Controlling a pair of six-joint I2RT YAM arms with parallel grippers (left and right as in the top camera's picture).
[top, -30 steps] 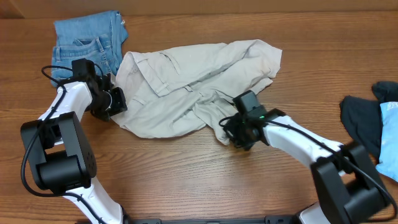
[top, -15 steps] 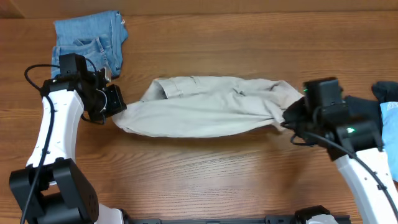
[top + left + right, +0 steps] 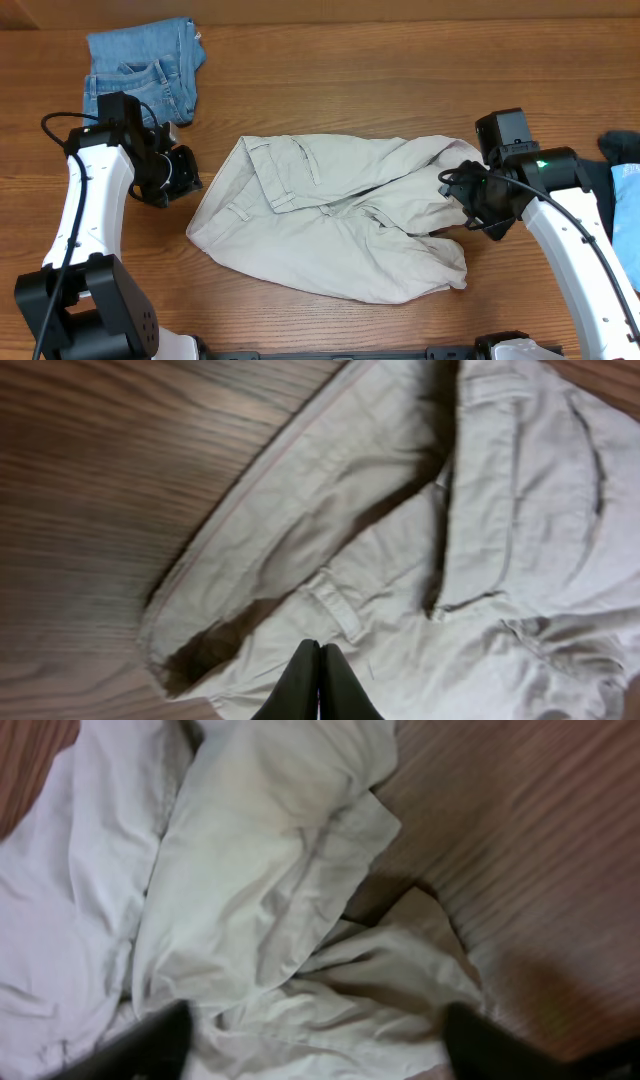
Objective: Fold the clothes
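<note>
On the desk [image 3: 350, 80], cream shorts [image 3: 330, 220] lie rumpled.
Left tool [image 3: 320, 680] pinched shut and empty by the waistband; right tool [image 3: 310, 1040] spread wide over the opposite end.

Perhaps a robotics lab: wood-grain table [image 3: 380, 70], two white arms [image 3: 85, 200].

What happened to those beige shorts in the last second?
The two hands pulled the crumpled beige shorts out taut; then the right hand opened and let go, so the shorts dropped spread on the table. The left hand also let go and shut again. The blue denim piece did not move.
</note>
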